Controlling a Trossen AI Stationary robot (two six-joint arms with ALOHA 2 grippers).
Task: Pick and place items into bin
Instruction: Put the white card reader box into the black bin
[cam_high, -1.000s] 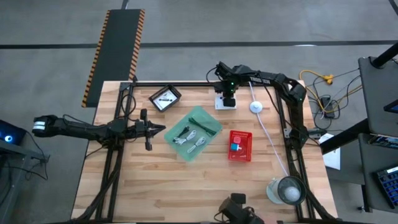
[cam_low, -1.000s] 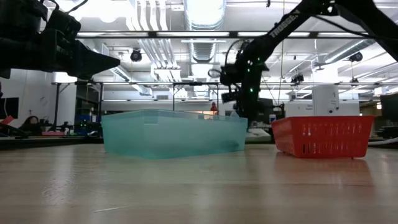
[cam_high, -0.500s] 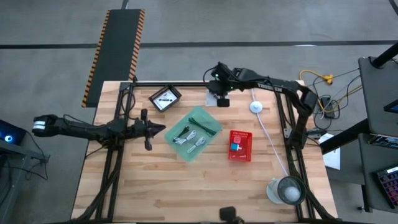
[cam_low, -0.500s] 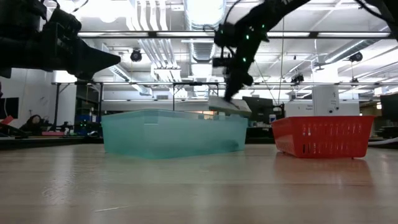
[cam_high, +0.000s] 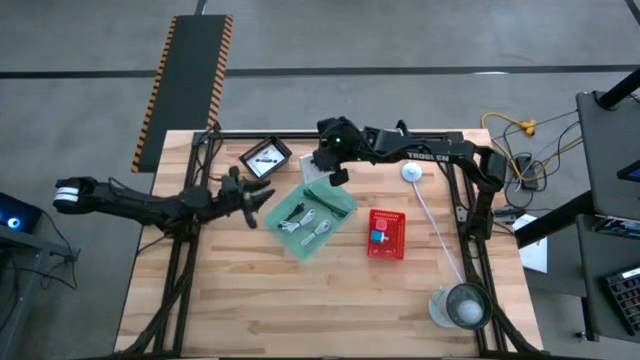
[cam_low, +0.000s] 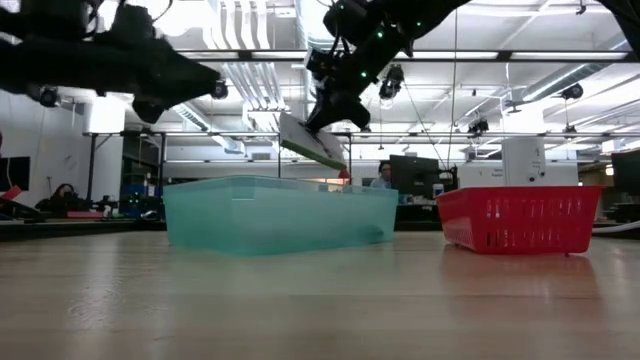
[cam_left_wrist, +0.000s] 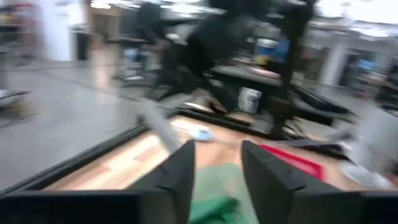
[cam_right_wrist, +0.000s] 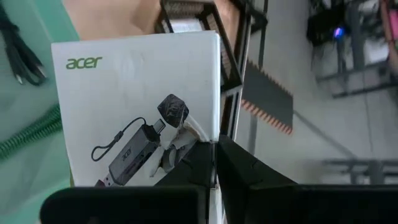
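Note:
My right gripper (cam_high: 334, 172) is shut on a flat white printed packet (cam_right_wrist: 137, 106), which bears the word "acer" and a picture of a cable adapter. It hangs tilted above the far corner of the teal bin (cam_high: 342, 212), well above its rim in the low view (cam_low: 312, 142). In the bin lie pale cables (cam_high: 306, 220) and a green coiled cable (cam_right_wrist: 31, 140). My left gripper (cam_high: 262, 197) hovers left of the bin, pointing level at it, and its wrist view shows it open (cam_left_wrist: 217, 180) with nothing between the fingers. My right gripper pinches the packet between its two fingers at one edge, near a corner (cam_right_wrist: 208, 134). The fingers (cam_right_wrist: 242, 168) slant down from the table's far right. The packet is lifted clear and tilted, with its free end lower, over the bin.
A red basket (cam_high: 386, 233) stands right of the bin. A black-framed tray (cam_high: 265, 157) sits at the far left, a white round object (cam_high: 411, 172) at the far right, and a clear cup (cam_high: 460, 305) at the near right corner. Bare wood lies along the near edge.
My right gripper has risen from the table's far edge with the packet. It has swung left, over the bin's far corner, turning as it went. The packet, first flat on the table, now hangs tilted. My left gripper has risen a little and rolled.

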